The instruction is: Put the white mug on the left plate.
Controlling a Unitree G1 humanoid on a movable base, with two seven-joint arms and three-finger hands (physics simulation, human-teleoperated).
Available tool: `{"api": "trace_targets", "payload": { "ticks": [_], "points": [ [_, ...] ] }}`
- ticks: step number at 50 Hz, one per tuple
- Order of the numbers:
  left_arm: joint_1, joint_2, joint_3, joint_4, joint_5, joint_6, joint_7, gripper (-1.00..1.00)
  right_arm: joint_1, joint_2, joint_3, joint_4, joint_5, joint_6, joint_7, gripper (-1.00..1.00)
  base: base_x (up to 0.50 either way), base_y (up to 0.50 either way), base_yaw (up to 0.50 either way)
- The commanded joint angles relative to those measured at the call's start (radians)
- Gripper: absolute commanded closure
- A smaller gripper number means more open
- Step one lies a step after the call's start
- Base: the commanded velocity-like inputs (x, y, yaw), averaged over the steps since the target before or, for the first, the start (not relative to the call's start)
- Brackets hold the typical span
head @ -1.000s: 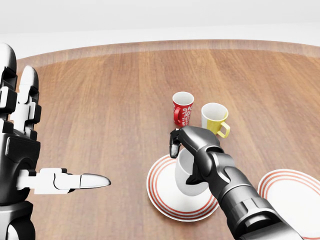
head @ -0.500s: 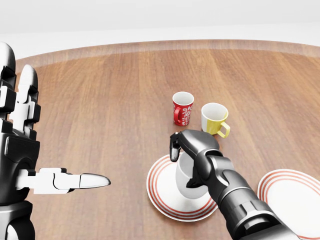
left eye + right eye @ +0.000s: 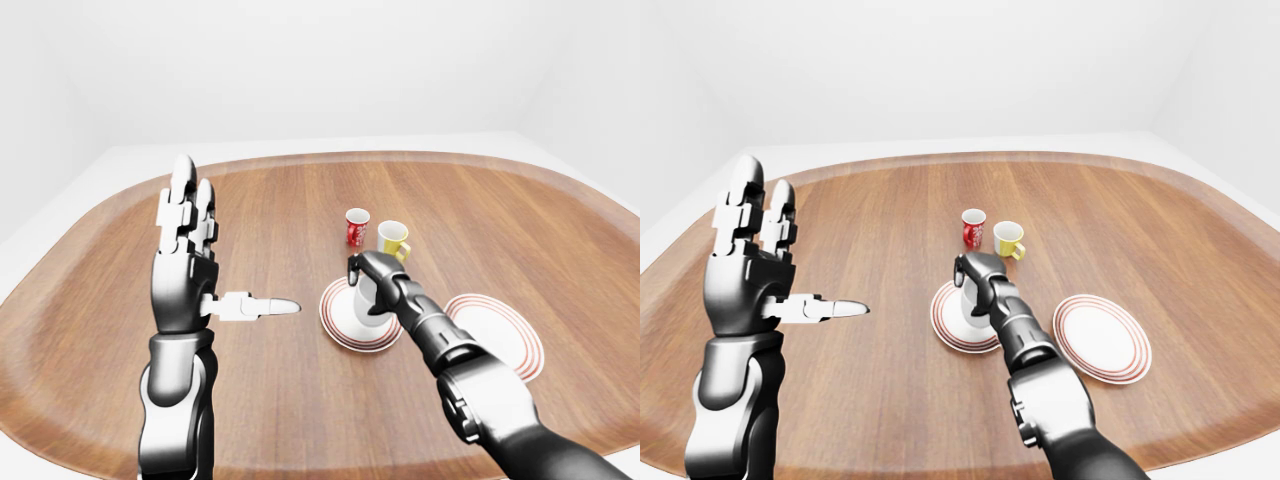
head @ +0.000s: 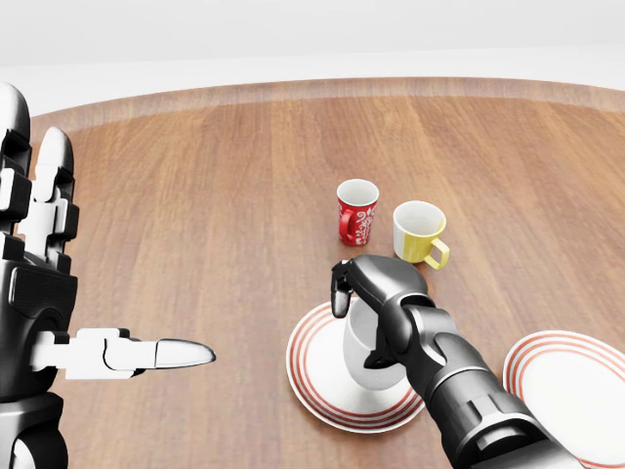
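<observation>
Fingers of the right hand [image 4: 376,313] wrap over the top and side of the white mug [image 4: 363,344], gripping it; the mug sits low over the left plate [image 4: 314,376], just below the middle of the head view, and whether its base touches the plate cannot be told; the plate is white with red rings near its rim. The right plate [image 4: 576,386], ringed the same way, lies at the lower right edge of the head view, apart from the left one. Above the left plate stand a red mug [image 4: 356,212] and a yellow mug [image 4: 420,233], upright and near each other on the wooden table [image 4: 215,195]. At the left edge, the left hand [image 4: 44,283] is raised upright, fingers spread and thumb pointing right; it holds nothing.
</observation>
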Motion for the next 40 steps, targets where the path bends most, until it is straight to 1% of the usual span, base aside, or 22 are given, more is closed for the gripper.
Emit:
{"api": "trace_targets", "payload": {
  "ticks": [1,2,3,4,5,30,40],
  "points": [
    [-0.002,0.0,0.001,-0.004,0.0,0.0,0.0,-1.0,-0.002,0.001,-0.001,-0.001,0.028,0.0,-0.001,1.0,0.0,0.0,0.0],
    [-0.002,0.0,0.001,-0.004,0.0,0.0,0.0,-1.0,-0.002,0.001,-0.002,-0.002,0.028,0.0,0.001,0.96,0.0,0.0,0.0],
    [-0.002,0.0,0.001,-0.004,0.0,0.0,0.0,-1.0,-0.002,0.001,-0.001,-0.002,0.028,0.0,0.002,0.53,0.0,0.0,0.0],
    [-0.003,0.001,0.001,-0.005,-0.001,0.0,0.0,-1.0,0.0,0.001,0.0,-0.001,0.026,0.0,0.001,-0.18,0.0,0.0,0.0],
    [-0.004,0.001,0.002,-0.006,-0.001,0.0,0.0,-1.0,0.0,0.001,0.001,0.001,0.024,0.0,0.0,-1.0,0.0,0.0,0.0],
    [-0.003,0.002,0.004,0.002,-0.001,0.0,0.0,-1.0,0.025,-0.002,0.003,0.024,0.016,0.0,-0.004,-1.0,0.0,0.0,0.0],
    [-0.002,0.001,0.002,0.001,0.0,0.0,0.0,-1.0,0.025,-0.006,0.004,0.011,0.01,0.0,0.015,-1.0,0.0,0.0,0.0]
  ]
}}
